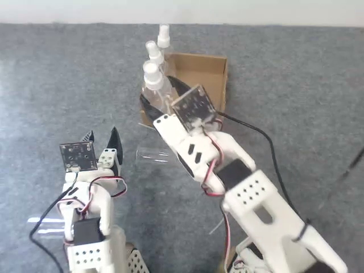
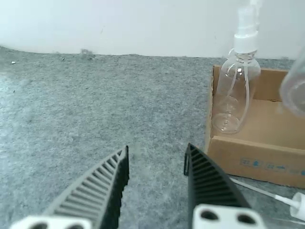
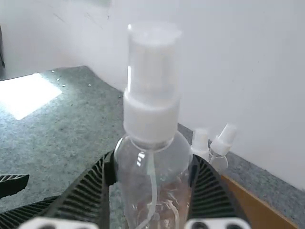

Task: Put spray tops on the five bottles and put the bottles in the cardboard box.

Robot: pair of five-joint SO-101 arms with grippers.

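Three bottles with spray tops are close together at the cardboard box [image 1: 207, 71]. The held bottle [image 1: 152, 81] sits upright between the jaws of the right pincer [image 1: 164, 98], which close on its clear body. Its white spray top [image 3: 151, 102] rises above the fingers [image 3: 90, 191]. This bottle is at the box's near corner; its base is up in the air. The two other bottles [image 1: 154, 52] stand just beyond the right pincer, one behind the other. From the left wrist, one of them is seen inside the box, against its side wall.

The left pincer [image 1: 103, 136] is low over the grey surface [image 1: 296, 74], its jaws part open with nothing between them. It is well apart from the box, which lies ahead of it and off to one side. A lying bottle [image 1: 154, 154], clear and on its side, rests on the surface between the two pincers. A loose spray top [image 2: 297, 202] with its thin tube lies just ahead of the left pincer, near the box's front wall.
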